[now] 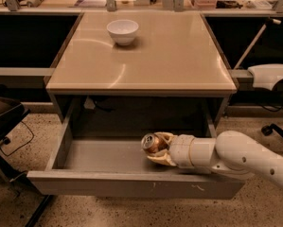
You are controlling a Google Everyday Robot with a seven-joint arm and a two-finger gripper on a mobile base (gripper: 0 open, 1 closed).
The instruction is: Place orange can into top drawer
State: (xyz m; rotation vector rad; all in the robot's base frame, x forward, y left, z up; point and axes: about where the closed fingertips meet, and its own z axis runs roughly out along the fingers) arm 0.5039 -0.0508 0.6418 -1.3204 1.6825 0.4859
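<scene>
The top drawer (98, 183) is pulled open below the table, a wide grey tray with a scuffed flat front. My gripper (156, 149) reaches in from the right over the drawer's middle and is opening around the orange can (150, 143). The can is tipped on its side, its silver top facing left and toward the camera. It hangs just above the drawer floor, or rests on it; I cannot tell which. My white arm (240, 160) crosses the drawer's right front corner.
A white bowl (122, 31) stands at the back left of the beige tabletop (179, 56). A dark chair (4, 122) is at the left, another chair (273, 77) at the right. Cluttered benches run along the back.
</scene>
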